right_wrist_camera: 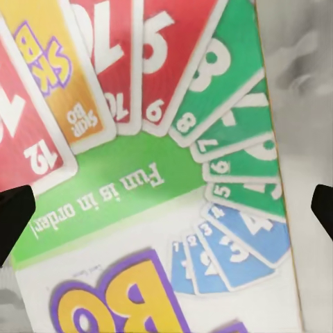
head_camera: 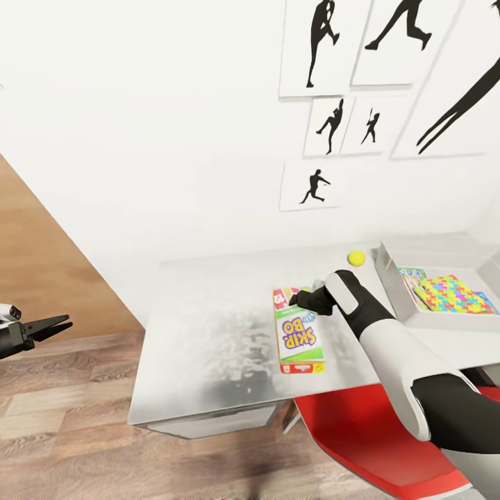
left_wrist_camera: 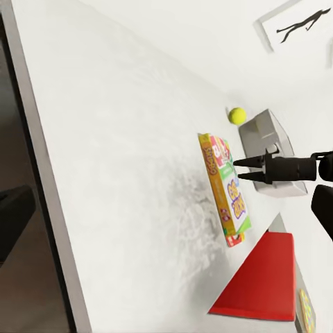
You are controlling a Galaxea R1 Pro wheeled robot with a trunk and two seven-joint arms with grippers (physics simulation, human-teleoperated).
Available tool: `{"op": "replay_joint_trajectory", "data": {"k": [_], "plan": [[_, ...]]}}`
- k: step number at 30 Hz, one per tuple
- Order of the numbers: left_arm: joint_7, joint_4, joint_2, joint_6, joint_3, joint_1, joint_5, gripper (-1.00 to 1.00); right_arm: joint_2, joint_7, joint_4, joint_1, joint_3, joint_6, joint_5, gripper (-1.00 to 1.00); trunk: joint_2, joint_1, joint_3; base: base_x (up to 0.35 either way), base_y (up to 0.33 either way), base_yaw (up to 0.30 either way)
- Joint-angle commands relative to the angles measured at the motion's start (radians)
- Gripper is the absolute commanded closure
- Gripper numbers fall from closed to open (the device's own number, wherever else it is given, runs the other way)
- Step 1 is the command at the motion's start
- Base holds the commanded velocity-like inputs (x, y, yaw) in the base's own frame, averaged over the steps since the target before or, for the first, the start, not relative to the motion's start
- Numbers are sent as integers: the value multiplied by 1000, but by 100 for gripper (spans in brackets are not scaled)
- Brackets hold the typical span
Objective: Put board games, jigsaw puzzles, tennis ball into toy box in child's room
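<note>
- Head view shows the pale table (head_camera: 208, 333) in the middle of the frame, with a white wall and black sports pictures (head_camera: 326, 132) behind it.
- The Skip-Bo box (head_camera: 298, 333) lies flat on the table, near the middle of the frame.
- The right end effector (head_camera: 297, 300) is over the far end of the Skip-Bo box. Its two fingers are apart, one on each side of the box, and they do not pinch it.
- In the right wrist view the Skip-Bo box (right_wrist_camera: 159, 173) is very close, and the dark fingertips (right_wrist_camera: 14, 215) sit at the two side edges of the frame.
- The tennis ball (head_camera: 356, 258) rests on the table, up and to the right of the Skip-Bo box, just beside the toy box (head_camera: 444, 251).
- The toy box is at the right of the frame. A jigsaw puzzle (head_camera: 455, 293) lies inside it, and a light-blue board game (head_camera: 411, 273) peeks out from under the puzzle.
- The left end effector (head_camera: 59, 324) is at the left edge of the frame, over the wood floor (head_camera: 62, 403) and well apart from the table. Its fingers are a little apart and hold nothing.
- A red chair seat (head_camera: 361, 430) is at the lower right, under the right arm.
- In the left wrist view the tennis ball (left_wrist_camera: 238, 115) sits near the toy box (left_wrist_camera: 267, 135).
</note>
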Motion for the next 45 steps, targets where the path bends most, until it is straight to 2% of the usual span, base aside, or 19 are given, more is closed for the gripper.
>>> {"op": "replay_joint_trajectory", "data": {"k": [1, 18, 35, 45], "plan": [[-4, 0, 0, 11, 0, -1, -1, -100, -1, -9, -1, -1, 6, 2, -10, -100, -2, 1, -2, 0, 3, 0], [-4, 0, 0, 11, 0, -1, -1, -100, -3, -8, -1, -1, 6, 2, -11, -100, -2, 1, -4, 0, 0, 0], [-4, 0, 0, 11, 0, -1, -1, -100, -3, -8, -1, -1, 6, 2, -12, -100, -2, 1, -27, 0, 0, 0], [-4, 0, 0, 11, 0, -1, -1, -100, -3, -8, -1, -1, 6, 2, -11, -100, -2, 1, -31, 0, 26, 0]]}}
